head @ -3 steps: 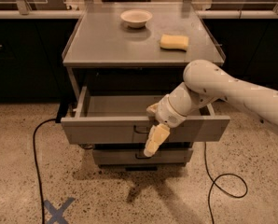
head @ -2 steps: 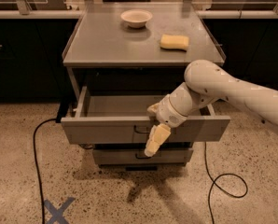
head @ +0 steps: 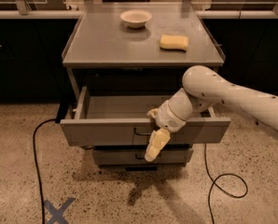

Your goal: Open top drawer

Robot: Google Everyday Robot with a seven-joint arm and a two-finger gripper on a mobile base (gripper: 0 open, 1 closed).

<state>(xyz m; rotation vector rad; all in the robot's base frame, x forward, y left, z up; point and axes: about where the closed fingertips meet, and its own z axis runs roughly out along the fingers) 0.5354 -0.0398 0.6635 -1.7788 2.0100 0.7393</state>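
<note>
From my station I see the top drawer [head: 101,131] pulled well out of the grey metal cabinet, its plain grey inside open to the ceiling. Its long axis runs left to right across the view, and its wide front panel faces the camera. The tool [head: 156,146] hangs in front of that panel, just right of centre, pointing down and a little left, over the small dark bar handle [head: 140,134]. It is released, wide open. The white arm [head: 232,97] reaches in from the right, crossing the drawer's right end. A narrower lower drawer [head: 120,156] sits shut beneath. On the tabletop [head: 106,45] stand a white bowl [head: 135,17] and, to its right, a yellow sponge [head: 174,42], well apart.
</note>
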